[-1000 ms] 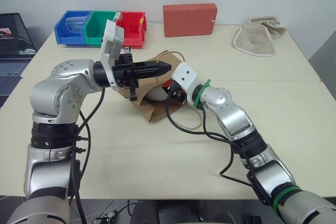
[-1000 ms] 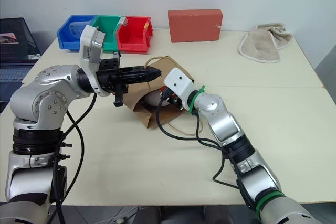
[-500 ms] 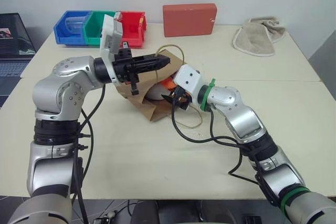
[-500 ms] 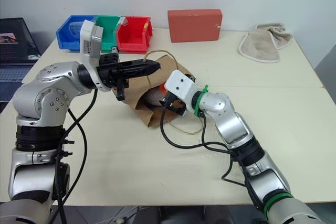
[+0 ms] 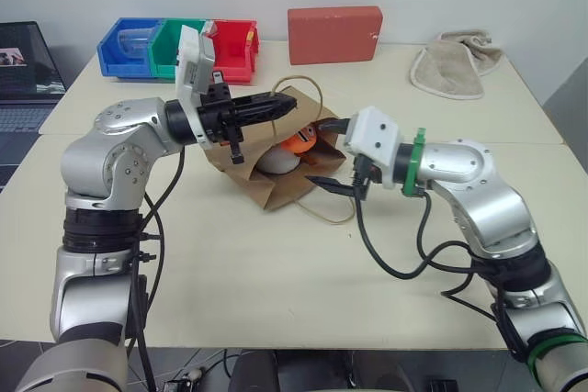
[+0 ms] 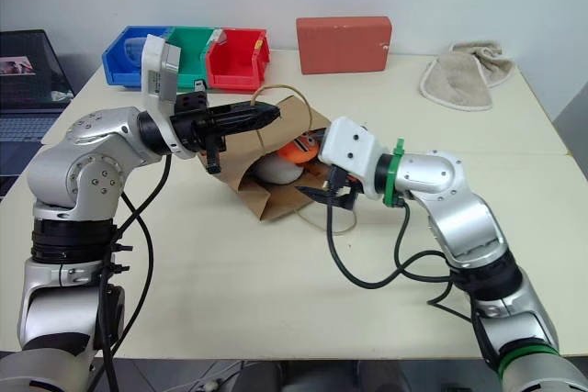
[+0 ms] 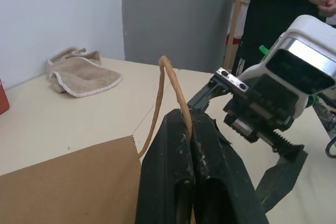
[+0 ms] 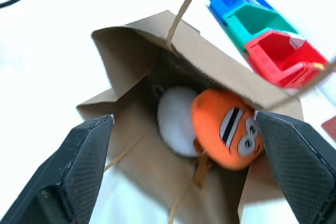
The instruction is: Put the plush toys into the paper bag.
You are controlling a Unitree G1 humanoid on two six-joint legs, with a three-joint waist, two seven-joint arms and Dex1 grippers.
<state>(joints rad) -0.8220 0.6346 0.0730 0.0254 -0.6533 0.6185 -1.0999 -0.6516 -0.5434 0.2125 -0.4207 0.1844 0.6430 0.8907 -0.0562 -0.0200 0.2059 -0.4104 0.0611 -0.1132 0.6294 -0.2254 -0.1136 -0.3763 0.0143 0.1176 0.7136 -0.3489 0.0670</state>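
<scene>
Plush toys, the orange carrot and the white egg, lie side by side inside the paper bag on the worktop, just ahead of the right tool, whose fingers are spread and empty. Beyond, the left tool is clenched on the bag's twine handle, lifting its mouth. Behind sit a beige towel and coloured bins.

the paper bag is matt brown kraft paper, creased, with a thin rough twine handle. inside it, the orange carrot toy and white egg toy look like soft plush. the towel is nubby beige cloth. the bins are glossy plastic (blue, green, red). the table is smooth and matt.
</scene>
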